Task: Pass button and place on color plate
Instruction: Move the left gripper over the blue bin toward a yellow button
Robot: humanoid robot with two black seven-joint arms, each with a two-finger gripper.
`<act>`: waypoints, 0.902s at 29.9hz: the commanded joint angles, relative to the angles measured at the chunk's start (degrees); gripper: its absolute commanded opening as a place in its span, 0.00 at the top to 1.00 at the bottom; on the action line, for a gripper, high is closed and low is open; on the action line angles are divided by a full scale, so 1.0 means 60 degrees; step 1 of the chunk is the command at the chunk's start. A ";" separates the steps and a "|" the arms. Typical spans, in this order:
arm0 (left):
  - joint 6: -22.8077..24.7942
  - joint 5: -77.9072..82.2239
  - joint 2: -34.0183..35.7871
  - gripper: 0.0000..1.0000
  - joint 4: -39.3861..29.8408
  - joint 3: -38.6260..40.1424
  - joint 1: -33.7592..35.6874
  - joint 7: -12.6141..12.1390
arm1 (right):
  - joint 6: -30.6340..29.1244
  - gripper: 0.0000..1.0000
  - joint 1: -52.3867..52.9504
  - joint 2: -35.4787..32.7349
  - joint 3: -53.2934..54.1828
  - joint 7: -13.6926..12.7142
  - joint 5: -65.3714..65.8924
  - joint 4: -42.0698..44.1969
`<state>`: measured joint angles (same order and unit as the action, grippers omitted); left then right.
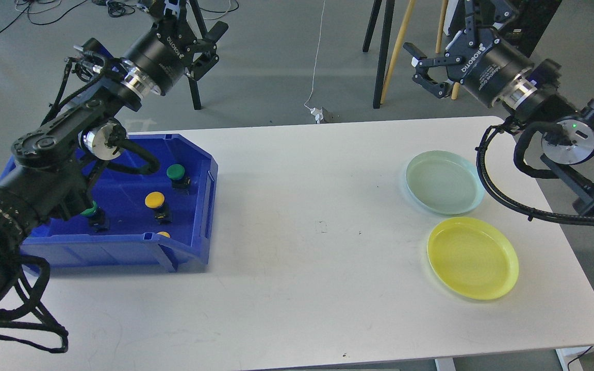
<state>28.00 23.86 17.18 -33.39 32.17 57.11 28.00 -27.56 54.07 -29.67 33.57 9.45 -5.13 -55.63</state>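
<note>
A blue bin (116, 250) sits on the left of the white table (302, 232). Inside it are a green button (176, 171), a yellow button (154, 199), a second green button (91, 210) half hidden behind my left arm, and a sliver of another yellow button (163, 234) at the front wall. On the right lie a pale green plate (444, 181) and, nearer to me, a yellow plate (472, 256), both empty. My left gripper (213, 45) is raised beyond the bin, open and empty. High past the table's far right corner, my right gripper (418, 68) is also open and empty.
Behind the table, on the grey floor, are black tripod legs (379, 51), a wooden pole (397, 46), and a white cable with a plug (318, 114). The table's right edge runs close to the yellow plate.
</note>
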 commanded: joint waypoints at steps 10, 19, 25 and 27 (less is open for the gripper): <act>-0.0001 -0.1148 -0.0092 0.00 0.1932 0.0423 0.0032 0.0000 | -0.0074 0.00 -0.0003 0.0022 0.0058 -0.0007 0.0034 0.0789; -0.0001 -0.0978 0.0971 0.00 -0.0775 0.2667 -0.0700 0.0000 | 0.0052 0.00 -0.0062 0.0638 0.0176 0.0008 -0.0039 0.1772; -0.0001 0.3282 0.3768 0.01 -0.4143 -0.0284 0.0118 0.0000 | 0.0052 0.00 -0.0135 0.0433 0.0147 0.0081 -0.0039 0.1757; -0.0001 0.4367 0.4575 0.01 -0.4760 -0.2041 0.0892 0.0000 | 0.0067 0.00 -0.0150 0.0243 0.0161 0.0081 -0.0054 0.1743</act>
<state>28.05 40.85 37.93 -56.20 32.59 57.45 28.00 -27.20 53.33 -26.96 34.48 9.88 -5.36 -45.08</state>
